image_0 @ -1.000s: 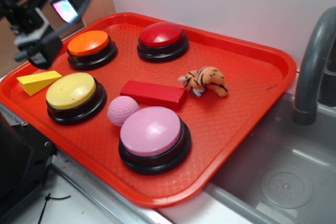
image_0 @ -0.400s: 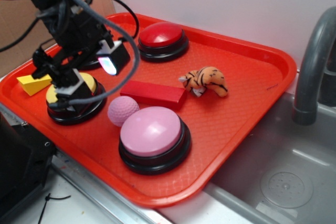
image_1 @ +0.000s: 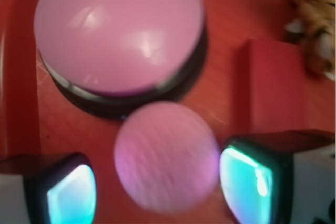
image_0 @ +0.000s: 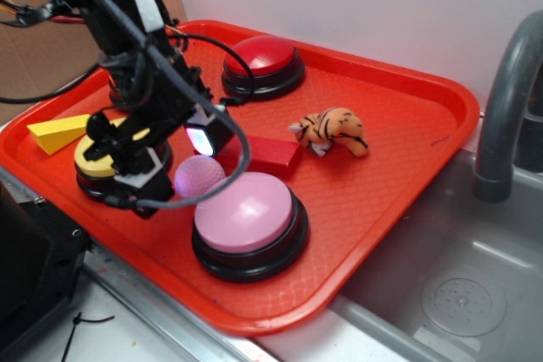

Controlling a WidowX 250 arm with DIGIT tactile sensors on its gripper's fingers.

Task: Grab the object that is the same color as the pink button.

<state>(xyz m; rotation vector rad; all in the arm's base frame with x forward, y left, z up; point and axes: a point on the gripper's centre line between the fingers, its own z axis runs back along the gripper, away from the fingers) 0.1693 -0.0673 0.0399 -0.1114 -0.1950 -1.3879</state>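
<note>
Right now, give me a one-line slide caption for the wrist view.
Open gripper straddles the small pink ball, just below the pink button on the red tray.

Four dome buttons are counted on one red tray [image_0: 441, 103]: one pink button [image_0: 244, 214], one red button [image_0: 261, 55], one yellow button [image_0: 95, 158], and one orange button, largely hidden behind the arm. One small pink ball [image_0: 197, 175], one red block [image_0: 270, 153], one yellow wedge [image_0: 56, 132] and one plush tiger [image_0: 333, 129] are also counted.
</note>
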